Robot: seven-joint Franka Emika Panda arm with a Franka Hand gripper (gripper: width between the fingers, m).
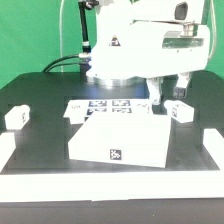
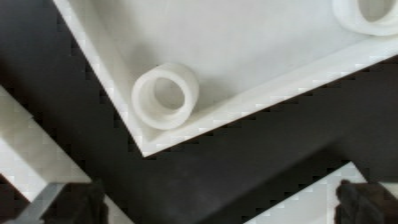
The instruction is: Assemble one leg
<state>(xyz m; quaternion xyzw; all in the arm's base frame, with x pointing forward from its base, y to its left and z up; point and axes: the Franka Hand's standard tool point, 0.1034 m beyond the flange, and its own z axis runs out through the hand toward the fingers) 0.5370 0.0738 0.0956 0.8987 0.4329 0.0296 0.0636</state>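
The large white panel (image 1: 120,140) lies flat in the middle of the black table. One small white leg (image 1: 17,117) lies at the exterior view's left, and another leg (image 1: 180,111) with a tag lies at the right beside the panel's far corner. My gripper (image 1: 171,92) hangs near the panel's front right corner, open and empty. In the wrist view the gripper (image 2: 210,207) has dark fingertips (image 2: 50,205) spread wide over the panel's corner (image 2: 267,60), where a round screw socket (image 2: 166,97) sits. No leg shows in the wrist view.
The marker board (image 1: 100,106) lies behind the panel under the arm's base. White raised rails border the table at the front left (image 1: 8,157) and at the right (image 1: 213,148). A second socket (image 2: 370,12) shows along the panel's edge.
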